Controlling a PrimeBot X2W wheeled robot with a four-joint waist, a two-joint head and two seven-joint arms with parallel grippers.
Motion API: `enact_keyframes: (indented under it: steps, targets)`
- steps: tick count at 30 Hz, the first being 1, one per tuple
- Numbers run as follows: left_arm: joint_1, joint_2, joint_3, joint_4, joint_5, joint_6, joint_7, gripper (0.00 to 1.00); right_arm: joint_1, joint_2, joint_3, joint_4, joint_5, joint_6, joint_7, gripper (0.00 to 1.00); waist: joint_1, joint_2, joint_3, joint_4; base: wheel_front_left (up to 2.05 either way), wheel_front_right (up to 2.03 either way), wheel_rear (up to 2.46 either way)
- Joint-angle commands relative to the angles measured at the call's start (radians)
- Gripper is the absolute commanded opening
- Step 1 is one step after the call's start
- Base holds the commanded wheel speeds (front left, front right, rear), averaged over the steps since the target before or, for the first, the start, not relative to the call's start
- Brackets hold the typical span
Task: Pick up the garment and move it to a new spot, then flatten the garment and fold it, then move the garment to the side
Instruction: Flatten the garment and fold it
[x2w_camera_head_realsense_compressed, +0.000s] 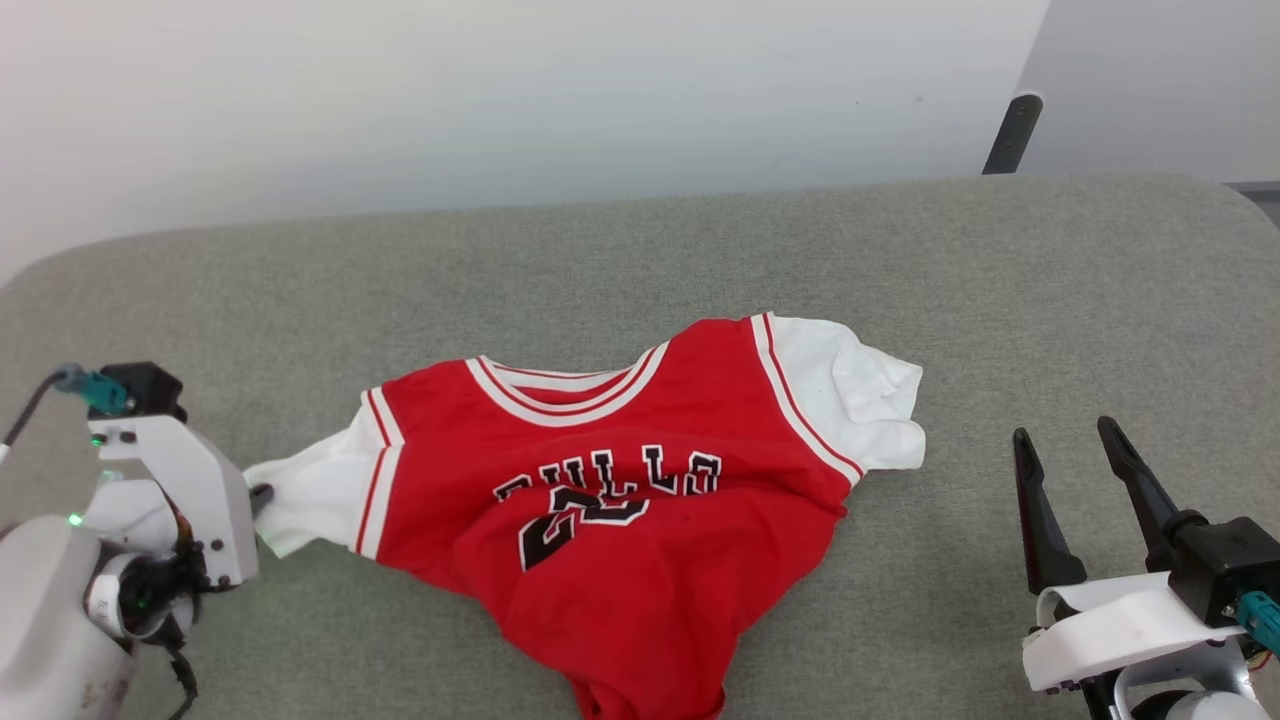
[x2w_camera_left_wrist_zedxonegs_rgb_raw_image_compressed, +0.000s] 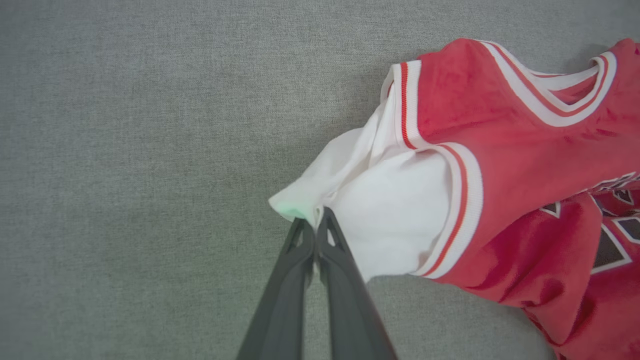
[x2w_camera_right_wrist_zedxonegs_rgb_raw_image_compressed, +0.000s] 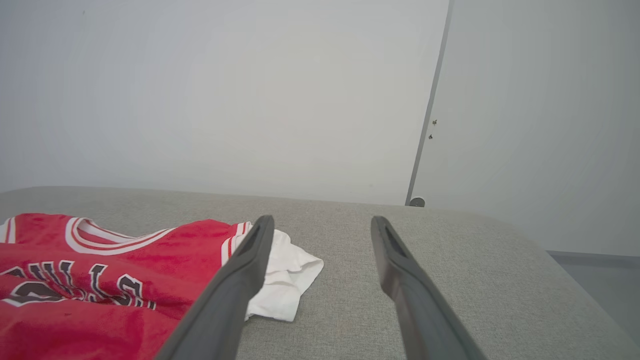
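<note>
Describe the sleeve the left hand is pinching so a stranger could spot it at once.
On the grey padded surface lies a red Bulls jersey. Its white sleeve on the robot's left is drawn out to a point, its tip pinched in the shut left hand; the other sleeve lies crumpled and free.

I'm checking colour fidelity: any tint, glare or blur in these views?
Left wrist view: faint green cast on the jersey at the sleeve tip the left gripper pinches. Head view: green glow on the grey upholstery beside that arm. Right wrist view: soft even light, no glare; the open right gripper slightly blurred.
</note>
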Motion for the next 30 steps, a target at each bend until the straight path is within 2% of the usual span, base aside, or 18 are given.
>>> enact_keyframes:
  steps: [1, 9, 21, 30]
  targets:
    - [0.008, -0.008, 0.003, 0.009, -0.003, -0.001, -0.011, 1.00, 0.011, -0.002, 0.003, -0.004, 0.005, 0.000, 0.002, 1.00, 0.0001, 0.0000, -0.001, 0.000, 0.00, 0.00, 0.00]
    - [0.013, -0.007, -0.005, -0.002, 0.007, -0.014, -0.039, 1.00, 0.016, -0.008, 0.001, -0.002, 0.010, 0.000, 0.014, 1.00, 0.0001, 0.0000, -0.024, 0.008, 0.00, 0.00, 0.00]
    - [0.077, 0.014, 0.015, -0.116, 0.039, 0.032, -0.162, 1.00, 0.042, -0.003, -0.005, -0.008, 0.011, 0.000, 0.023, 1.00, 0.0001, 0.0000, -0.066, 0.046, 0.00, 0.00, 0.00]
    - [0.078, 0.022, 0.005, -0.153, 0.048, 0.032, -0.162, 1.00, 0.030, -0.011, -0.003, -0.030, 0.010, 0.000, 0.022, 1.00, 0.0001, 0.0000, -0.068, 0.053, 0.00, 0.00, 0.00]
